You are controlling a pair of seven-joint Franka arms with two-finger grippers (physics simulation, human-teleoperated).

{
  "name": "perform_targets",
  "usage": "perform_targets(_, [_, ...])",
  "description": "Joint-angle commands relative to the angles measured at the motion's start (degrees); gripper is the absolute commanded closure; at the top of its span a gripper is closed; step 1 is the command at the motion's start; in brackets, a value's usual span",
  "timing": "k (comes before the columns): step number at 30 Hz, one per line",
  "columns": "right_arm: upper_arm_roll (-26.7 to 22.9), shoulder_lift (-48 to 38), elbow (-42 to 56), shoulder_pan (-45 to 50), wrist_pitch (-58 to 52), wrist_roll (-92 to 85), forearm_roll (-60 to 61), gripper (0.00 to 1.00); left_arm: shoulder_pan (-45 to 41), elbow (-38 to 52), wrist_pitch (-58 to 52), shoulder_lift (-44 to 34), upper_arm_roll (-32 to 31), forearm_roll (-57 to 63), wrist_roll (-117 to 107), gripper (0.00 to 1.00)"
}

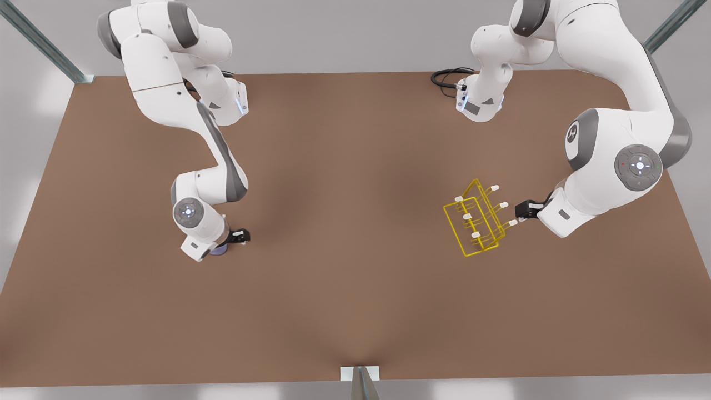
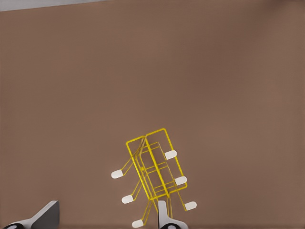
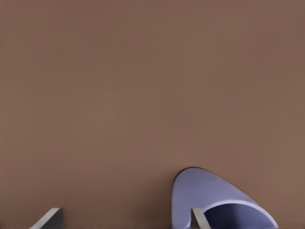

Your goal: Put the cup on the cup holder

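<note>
We see the right gripper [image 1: 230, 240] spread open at the cup's [image 3: 209, 200] rim; the left gripper [image 1: 525, 214], released, sits just beside the cup holder [image 1: 476, 219], at its 3 o'clock on the brown table [image 1: 344, 278].

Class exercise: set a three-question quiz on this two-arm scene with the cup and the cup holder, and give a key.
1. True or false: the cup already sits on the cup holder.
2. Which gripper is beside the cup holder? A) left gripper B) right gripper
3. Fill in: the cup holder's prongs end in ___ caps.
Key: 1 false, they are far apart on the table; 2 A, while the right gripper is at the cup; 3 white.
</note>
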Motion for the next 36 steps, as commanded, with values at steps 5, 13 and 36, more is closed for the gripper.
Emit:
perform_targets(5, [-0.09,-2.21,-3.27,0.02,1.06,3.56,0.77,0.00,0.00,0.03,0.00,-0.13,0.00,0.04,-0.16,0.00])
perform_targets(13, [-0.27,-1.06,-3.54,-0.42,3.00,2.42,-0.28,0.03,0.00,0.03,0.00,-0.13,0.00,0.21,-0.16,0.00])
perform_targets(36, [0.44,-4.75,-6.53,-1.31,2.03,-2.94,-0.28,0.79,0.09,0.03,0.36,0.84,0.00,-0.23,-0.15,0.00])
